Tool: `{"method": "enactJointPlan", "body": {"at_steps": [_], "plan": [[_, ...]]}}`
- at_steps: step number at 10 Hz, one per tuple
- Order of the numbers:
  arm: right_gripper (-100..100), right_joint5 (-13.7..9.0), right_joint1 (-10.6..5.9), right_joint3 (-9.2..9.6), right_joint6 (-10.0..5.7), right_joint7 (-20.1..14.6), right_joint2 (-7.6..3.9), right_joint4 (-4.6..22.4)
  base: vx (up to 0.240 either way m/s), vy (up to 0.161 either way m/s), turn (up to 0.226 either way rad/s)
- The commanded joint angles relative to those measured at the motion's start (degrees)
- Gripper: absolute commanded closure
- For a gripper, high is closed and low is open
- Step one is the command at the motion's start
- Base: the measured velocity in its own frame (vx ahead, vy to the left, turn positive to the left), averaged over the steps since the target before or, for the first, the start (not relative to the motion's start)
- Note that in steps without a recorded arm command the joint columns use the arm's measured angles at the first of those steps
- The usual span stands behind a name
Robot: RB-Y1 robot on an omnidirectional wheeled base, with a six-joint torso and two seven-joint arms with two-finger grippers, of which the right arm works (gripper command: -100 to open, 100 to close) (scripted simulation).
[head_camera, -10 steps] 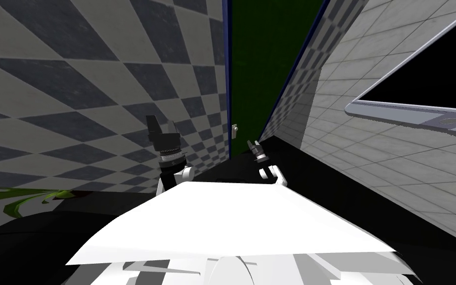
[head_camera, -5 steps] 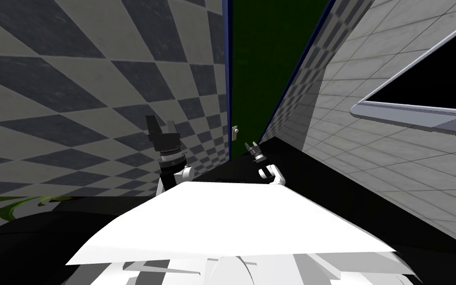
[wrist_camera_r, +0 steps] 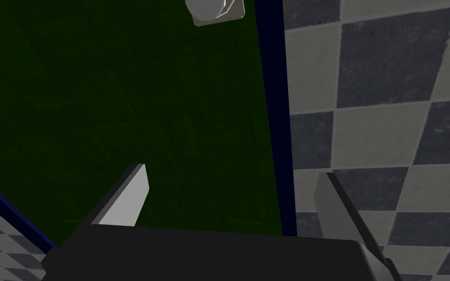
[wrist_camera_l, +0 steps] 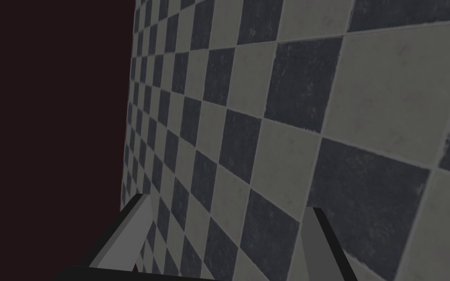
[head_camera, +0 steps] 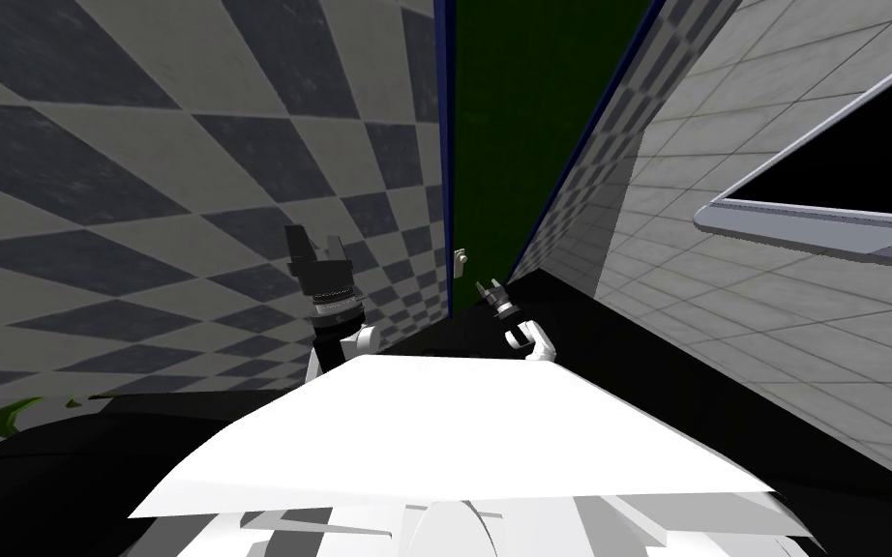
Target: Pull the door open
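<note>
Right tool (wrist_camera_r: 230, 171): the two fingers (wrist_camera_r: 126, 200) stand apart with nothing between them. The tool faces the door (wrist_camera_r: 121, 97), a flat dark green panel. One finger lies over the green panel. The other lies over the checkered wall (wrist_camera_r: 380, 97) beside the door.

Door: it sits in a dark blue frame (wrist_camera_r: 270, 97), which runs as a narrow strip between the green panel and the grey and dark checkered tiles. I cannot tell whether the door is shut or slightly ajar.

Door handle (wrist_camera_r: 215, 10): a pale grey knob on a small square plate, mounted on the green panel just beside the blue frame. It lies ahead of the right tool, beyond the fingertips, apart from both fingers and untouched. In the head view the handle (head_camera: 460, 257) sits near the right tool (head_camera: 489, 290), on the side towards the checkered wall.

Left tool (head_camera: 313, 247): raised in front of the checkered wall, well apart from the handle. In the left wrist view its fingers (wrist_camera_l: 136, 229) stand apart and hold nothing.

Surroundings: a pale grey tiled wall (head_camera: 725, 290) stands on my right and carries a light grey frame (head_camera: 821, 227) around a black area. Green leaves (head_camera: 9, 416) show low on my left.
</note>
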Motion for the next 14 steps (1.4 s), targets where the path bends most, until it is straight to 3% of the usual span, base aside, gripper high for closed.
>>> {"method": "enactJointPlan", "body": {"at_steps": [1, 8, 10, 14], "plan": [[-100, 1.2, -0.86, -0.03, -0.53, 0.9, -0.21, 1.7, 0.097, -0.01, 0.014], [-100, 7.3, -3.95, 0.48, -2.26, 4.8, -1.08, 8.2, 0.132, -0.013, 0.013], [-100, 7.4, -3.88, 0.59, -2.08, 4.7, -1.1, 8.0, 0.107, -0.024, 0.007], [-100, 4.7, -4.91, -4.44, -5.53, 4.9, -4.47, 12.7, 0.085, 0.176, 0.15]]}}
